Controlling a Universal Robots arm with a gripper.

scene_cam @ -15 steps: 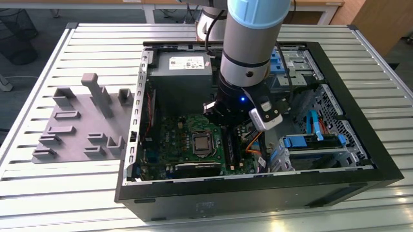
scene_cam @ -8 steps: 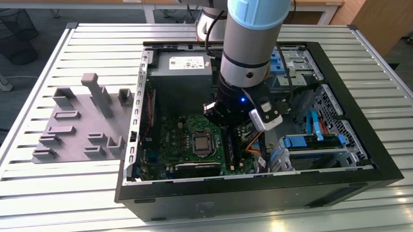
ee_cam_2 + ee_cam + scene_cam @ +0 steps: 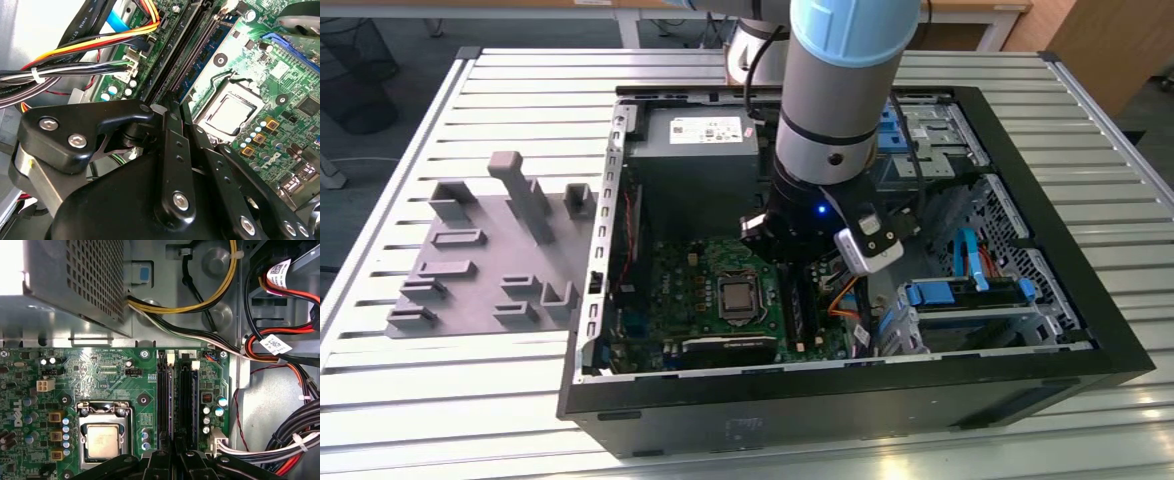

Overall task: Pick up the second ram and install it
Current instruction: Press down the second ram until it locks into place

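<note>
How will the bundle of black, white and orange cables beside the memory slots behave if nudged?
The cable bundle would probably flex and spring back: its wires look loose and curved. It likely won't shift far, since a white tie binds it and it ends at a white plug on the green motherboard.

Even, bright daylight falls on the slatted table (image 3: 494, 400) in the exterior view, with pale glare along its near edge. The open computer case (image 3: 1067, 330) is dimmer inside. In the first wrist view, white glare burns out the power supply (image 3: 75, 280). The second wrist view's claw (image 3: 175, 150) is near and soft.
</note>
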